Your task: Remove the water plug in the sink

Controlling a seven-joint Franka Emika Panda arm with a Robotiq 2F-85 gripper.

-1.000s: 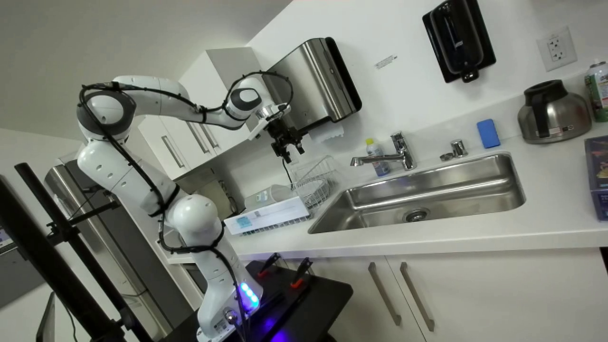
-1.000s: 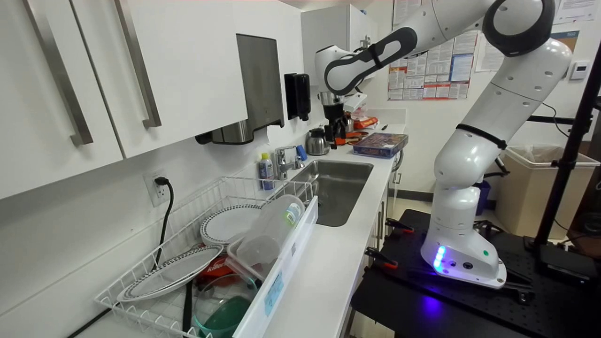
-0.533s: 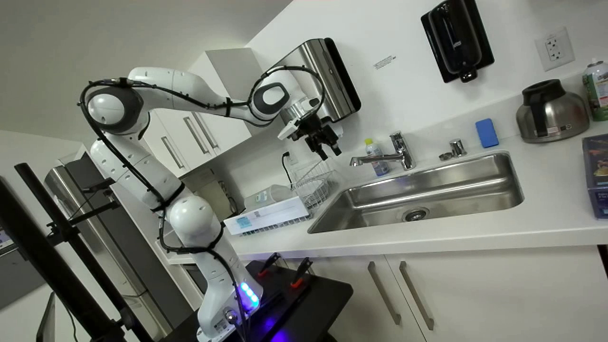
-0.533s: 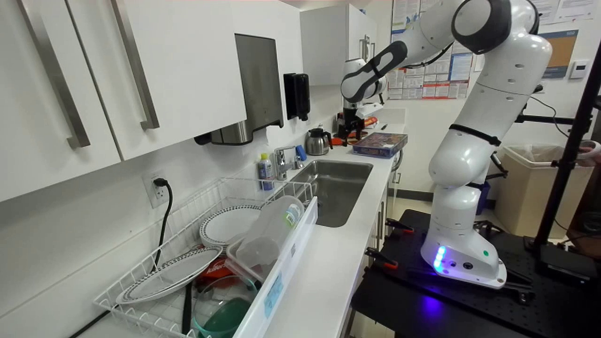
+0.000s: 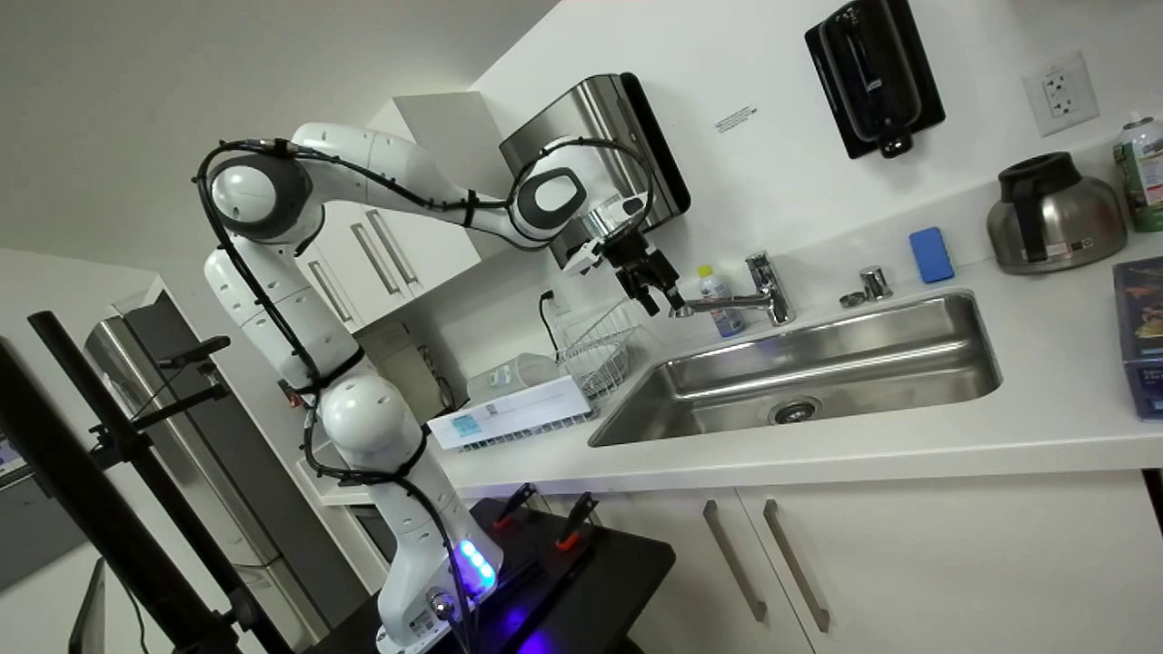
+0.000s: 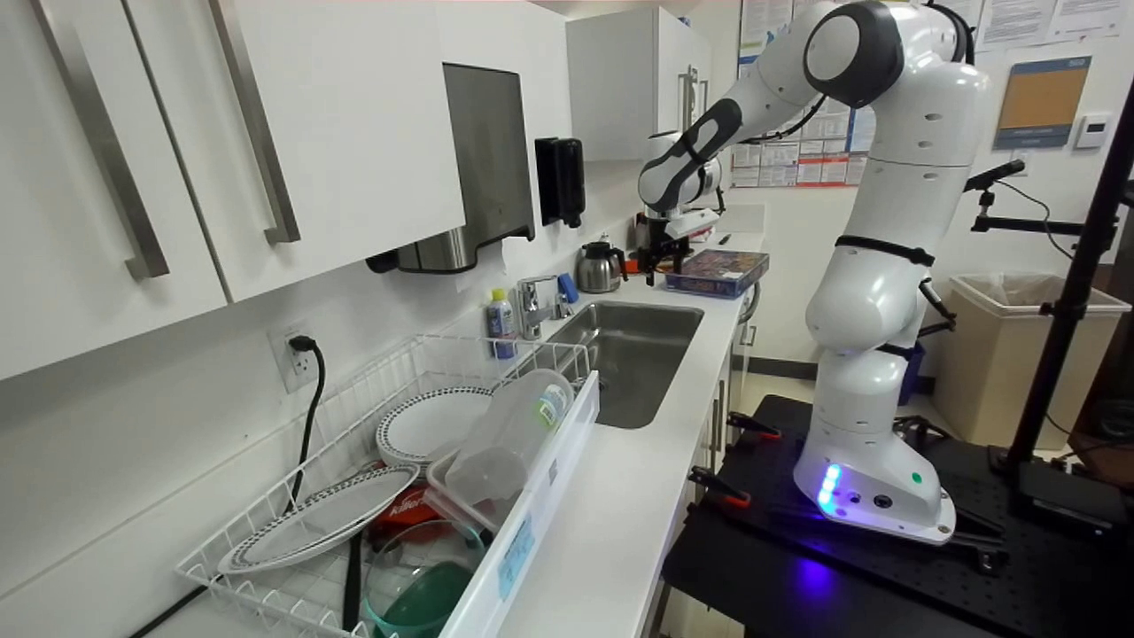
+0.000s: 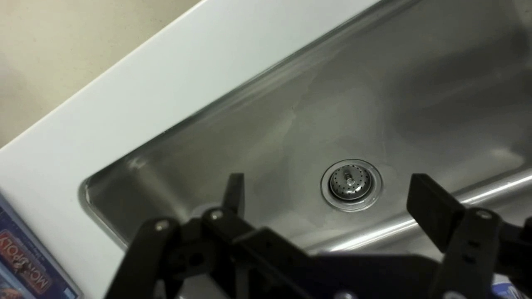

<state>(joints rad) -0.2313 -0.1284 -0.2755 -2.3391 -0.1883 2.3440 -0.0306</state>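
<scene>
Several items border the sink (image 5: 909, 386) on its white surface (image 5: 872, 454): a loaded dish rack (image 6: 306, 589), a yellow-capped bottle (image 5: 728, 321), a blue block (image 5: 932, 254), a steel carafe (image 5: 1072, 227) and a boxed game (image 7: 25, 253) lettered Monopoly. In an exterior view, the spout (image 5: 720, 305) of the faucet (image 5: 774, 295) appears just beside the elevated gripper (image 5: 665, 307) (contact cannot be judged). The gripper is released, its fingers (image 7: 432, 211) spread wide. Wrist view: the water plug (image 7: 350, 182), a round, perforated metal strainer with a central knob, sits inside the drain ring (image 7: 325, 185) in the sink's dull steel floor.
</scene>
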